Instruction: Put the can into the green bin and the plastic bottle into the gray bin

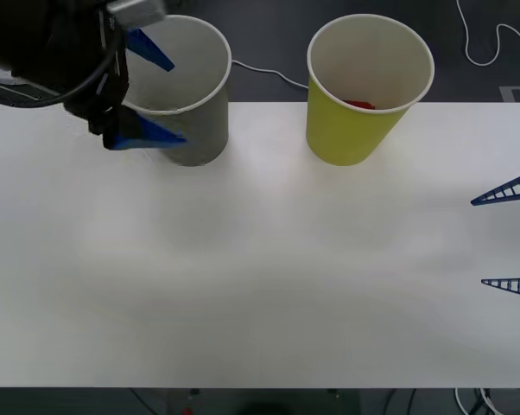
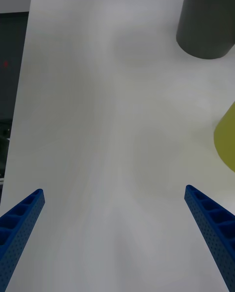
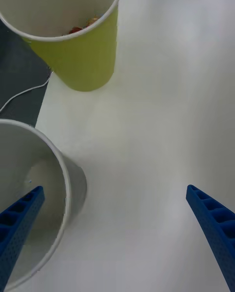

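- The gray bin (image 1: 184, 91) stood at the table's (image 1: 243, 285) far edge; its inside looked bare, no bottle visible.
- The green bin (image 1: 368, 86) beside it held the can (image 1: 360, 105): 1 step apparently done.
- The left gripper (image 1: 143, 91) hung wide, empty, over the gray bin.
- The right gripper (image 1: 510, 235) waited wide, empty, at the right edge.

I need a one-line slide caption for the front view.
Open left gripper at the gray bin; can inside green bin.
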